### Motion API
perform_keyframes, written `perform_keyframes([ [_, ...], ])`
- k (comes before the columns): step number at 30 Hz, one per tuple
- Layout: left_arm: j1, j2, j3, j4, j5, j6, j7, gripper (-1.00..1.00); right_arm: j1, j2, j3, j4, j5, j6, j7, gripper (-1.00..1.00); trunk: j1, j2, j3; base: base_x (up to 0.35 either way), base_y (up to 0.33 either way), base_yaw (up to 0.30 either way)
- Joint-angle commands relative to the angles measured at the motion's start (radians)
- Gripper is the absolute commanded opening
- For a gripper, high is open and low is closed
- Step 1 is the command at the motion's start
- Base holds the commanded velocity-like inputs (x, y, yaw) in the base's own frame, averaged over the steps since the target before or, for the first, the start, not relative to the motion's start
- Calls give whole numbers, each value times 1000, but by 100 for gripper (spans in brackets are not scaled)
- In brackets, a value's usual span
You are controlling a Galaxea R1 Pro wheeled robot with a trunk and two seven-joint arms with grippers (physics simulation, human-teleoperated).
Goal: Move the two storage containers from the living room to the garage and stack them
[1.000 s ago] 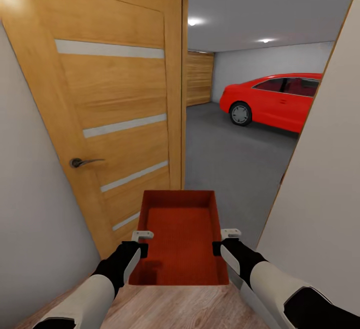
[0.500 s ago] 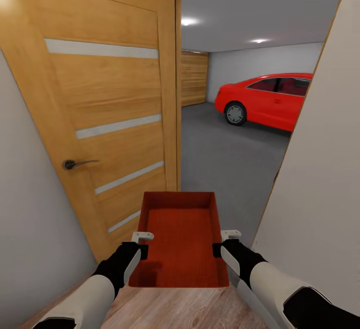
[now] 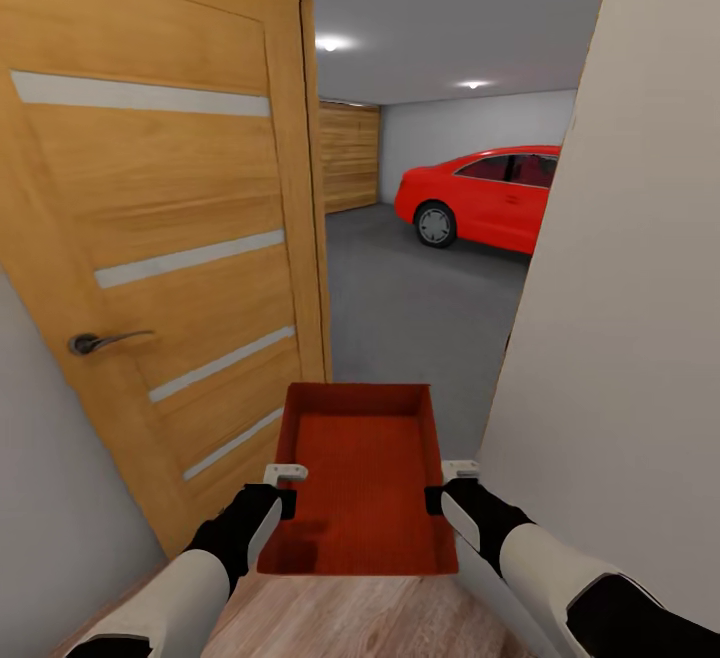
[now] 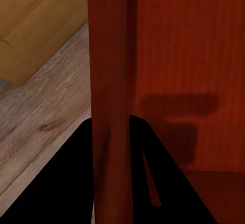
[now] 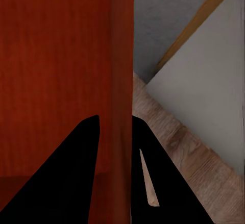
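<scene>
One orange-red storage container (image 3: pixel 360 478), a topless bin, hangs level in front of me between both arms. My left gripper (image 3: pixel 283 490) is shut on its left wall and my right gripper (image 3: pixel 447 486) is shut on its right wall. In the left wrist view the bin's wall (image 4: pixel 109 71) runs between the black fingers (image 4: pixel 61 183). The right wrist view shows the opposite wall (image 5: pixel 121 55) pinched the same way by that gripper (image 5: pixel 116 132). Through the doorway ahead lies the garage with its dark grey floor (image 3: pixel 410 308). The living room is out of view.
An open honey-wood door (image 3: pixel 170 238) with frosted strips and a lever handle (image 3: pixel 100 341) stands close on the left. A white wall (image 3: pixel 620 288) crowds the right. A red car (image 3: pixel 480 193) is parked deep in the garage. Wood planks (image 3: pixel 350 618) lie underfoot.
The whole view has shifted: the door, doorway and car now sit further left and the right wall looms larger, so the camera moved. The bin stays held the same way.
</scene>
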Motion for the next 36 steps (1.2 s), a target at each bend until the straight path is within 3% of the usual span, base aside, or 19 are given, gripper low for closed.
perform_keyframes([
  [1, 0, 8, -12, 37, -19, 53, 8, -100, -2, -1, 42, -22, -22, 2, -7, -100, 1, -2, -2, 0, 0, -150],
  [10, 0, 8, -12, 37, -19, 56, 7, -100, -2, -1, 42, -22, -22, 2, -7, -100, 1, -2, -2, 19, 21, -25],
  [27, 0, 8, -13, 37, -19, 58, 6, -100, -2, -1, 42, -22, -22, 1, -7, -100, 1, -2, -2, 186, 236, -2],
  [36, 0, 8, -14, 37, -19, 56, 7, -100, -2, -1, 42, -22, -21, 2, -7, -100, 1, -2, -2, 15, 13, -218],
])
